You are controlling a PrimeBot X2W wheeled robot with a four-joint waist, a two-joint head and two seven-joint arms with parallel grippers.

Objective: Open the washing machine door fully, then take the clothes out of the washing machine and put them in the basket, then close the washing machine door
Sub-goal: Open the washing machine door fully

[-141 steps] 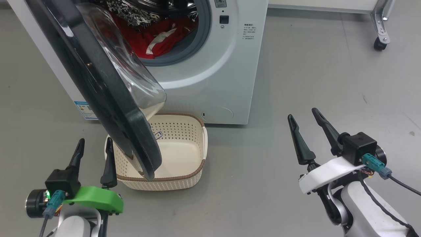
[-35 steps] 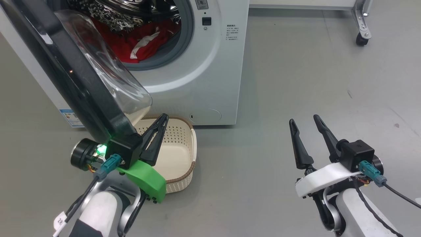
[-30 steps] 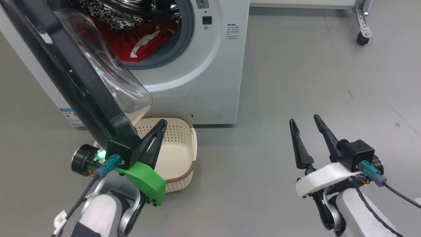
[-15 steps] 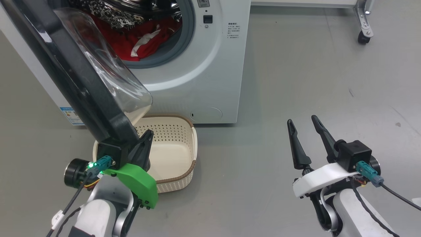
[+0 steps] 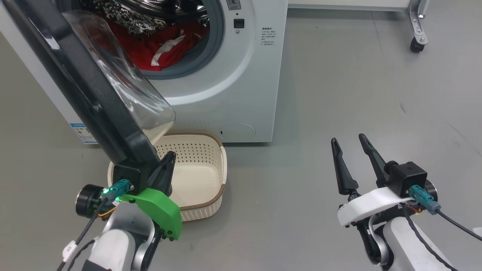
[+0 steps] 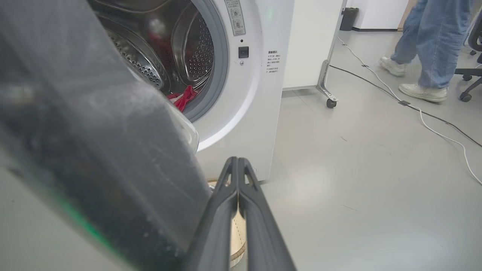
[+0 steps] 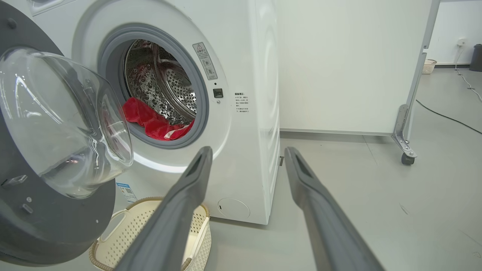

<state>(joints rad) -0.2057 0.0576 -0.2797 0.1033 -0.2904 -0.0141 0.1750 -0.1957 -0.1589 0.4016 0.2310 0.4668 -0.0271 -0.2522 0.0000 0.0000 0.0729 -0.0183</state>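
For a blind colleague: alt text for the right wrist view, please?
A white front-loading washing machine stands with its round black-rimmed glass door open on the image's left and bright red clothes in its steel drum. A cream perforated plastic basket sits on the floor below the door, behind the dark fingers of the open right gripper.

So the washing machine door (image 5: 94, 105) swings out to the left of the washing machine (image 5: 241, 86), and the clothes (image 5: 143, 49) sit inside the drum (image 5: 177, 5). The basket (image 5: 205, 205) is on the floor (image 5: 320, 94) right in front, partly under the door. The left gripper (image 5: 171, 156) is at the door's lower edge, over the basket, and the right gripper (image 5: 348, 139) is well off to the right.
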